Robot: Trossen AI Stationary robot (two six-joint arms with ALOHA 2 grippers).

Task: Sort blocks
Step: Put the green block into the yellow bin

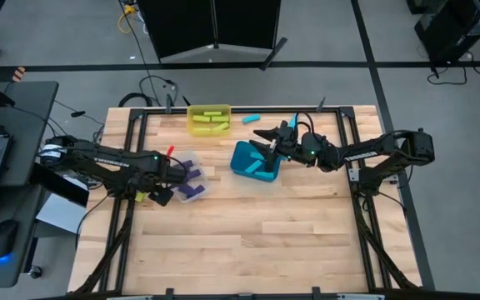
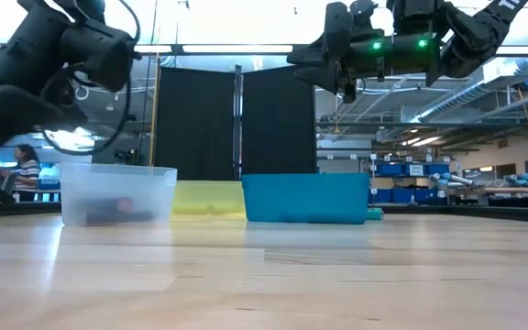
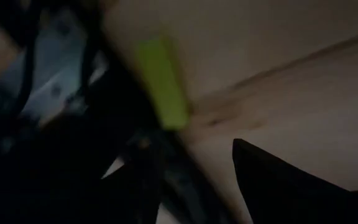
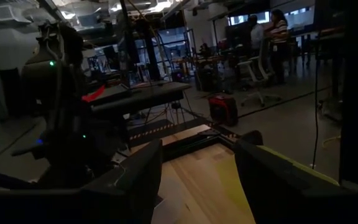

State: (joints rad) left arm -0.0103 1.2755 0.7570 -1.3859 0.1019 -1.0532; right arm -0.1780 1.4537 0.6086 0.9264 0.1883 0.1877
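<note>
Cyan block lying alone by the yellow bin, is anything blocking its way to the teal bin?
Nothing visible lies on the table between the cyan block and the teal bin. The right tool hangs open above that stretch, high up.

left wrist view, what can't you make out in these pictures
- Left wrist view: dark and blurred; only a yellow-green block shows clearly, and whether the left hand grips it cannot be told.
- Low view: the clear bin's frosted wall blurs its contents.
- High view: the right hand covers part of the teal bin.
</note>
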